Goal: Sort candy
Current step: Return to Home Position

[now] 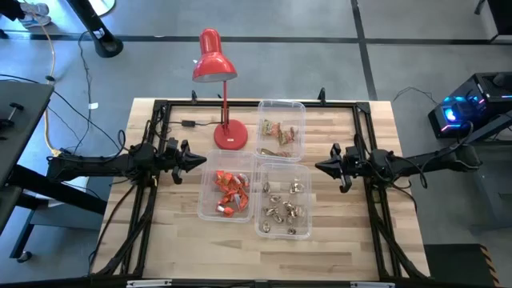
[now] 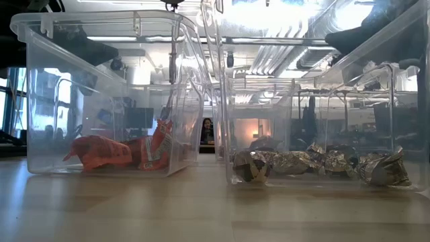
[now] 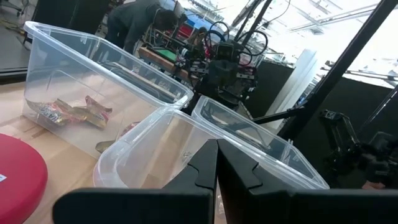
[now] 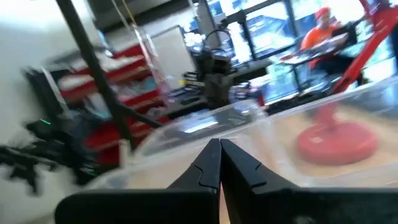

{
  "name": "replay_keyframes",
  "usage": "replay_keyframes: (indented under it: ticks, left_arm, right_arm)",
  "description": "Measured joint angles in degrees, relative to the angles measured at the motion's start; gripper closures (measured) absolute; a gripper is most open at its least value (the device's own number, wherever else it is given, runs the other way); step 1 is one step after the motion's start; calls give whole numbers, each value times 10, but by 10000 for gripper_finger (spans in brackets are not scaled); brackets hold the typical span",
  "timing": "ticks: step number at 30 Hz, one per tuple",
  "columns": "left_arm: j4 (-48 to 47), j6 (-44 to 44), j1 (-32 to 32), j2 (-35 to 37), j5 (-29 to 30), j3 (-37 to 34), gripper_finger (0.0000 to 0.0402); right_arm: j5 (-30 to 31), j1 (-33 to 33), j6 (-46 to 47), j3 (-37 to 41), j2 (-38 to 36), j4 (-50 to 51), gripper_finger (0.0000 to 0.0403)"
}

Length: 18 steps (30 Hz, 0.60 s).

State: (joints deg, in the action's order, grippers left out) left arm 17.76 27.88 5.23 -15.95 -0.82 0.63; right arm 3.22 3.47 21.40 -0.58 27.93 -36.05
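Candy, brown-orange (image 1: 278, 134): lies in a clear tub (image 1: 282, 108) just right of the red lamp's (image 1: 230, 134) round foot.
Candy, red-orange (image 1: 226, 194): lies in a second clear tub (image 1: 206, 210) just on the near side of the lamp's foot.
Candy, gold-silver (image 1: 284, 206): lies in a third clear tub (image 1: 282, 170), on the near side of the lamp and off to its right. This tub sits side by side with the red-orange one.
Loose candy: none shows on the wooden table (image 1: 160, 240) around the lamp.
Left gripper (image 1: 202, 160): hangs over the table left of the lamp's foot and a bit nearer, close to the corner of the red-orange tub. Its fingers (image 3: 205, 171) are pressed together and hold nothing.
Right gripper (image 1: 318, 167): hangs well to the right of the lamp, past the tubs, and points back at them. Its fingers (image 4: 208, 165) are pressed together too, with nothing between them.
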Motion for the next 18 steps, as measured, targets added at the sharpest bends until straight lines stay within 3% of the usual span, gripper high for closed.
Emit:
replay_keyframes:
  ticks: [3,8,18]
  left_arm:
    - [0,0,0,0,0,0,401]
    - [0,0,0,0,0,0,401]
    - [0,0,0,0,0,0,401]
  right_arm:
    - [36,2,-81,0,0,25,403]
    - [152,-1,-219,0,2,121,403]
    - [176,-1,-214,0,2,283,403]
